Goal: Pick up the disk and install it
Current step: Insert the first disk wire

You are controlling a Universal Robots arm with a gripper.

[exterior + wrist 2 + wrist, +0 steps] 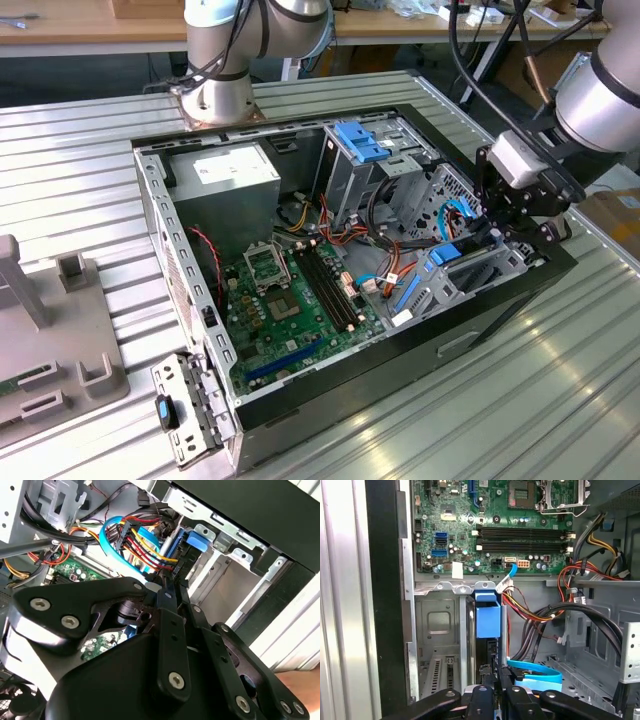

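glossy green motherboard (pixel 300 300), ribbed shiny metal table (pixel 520 400), matt black gripper (pixel 492 700).

Reached in from the exterior view's right, at about three o'clock, grey arm (pixel 600 95) angled down toward the black gripper (pixel 510 215). Hung wrist-down, with linkage arms folded close toward one another in the second wrist view, gripper (pixel 167 587) pointing toward twelve o'clock. Showed black fingers (pixel 487 672) close together in the first wrist view, narrow gap between, clamped or not unclear.
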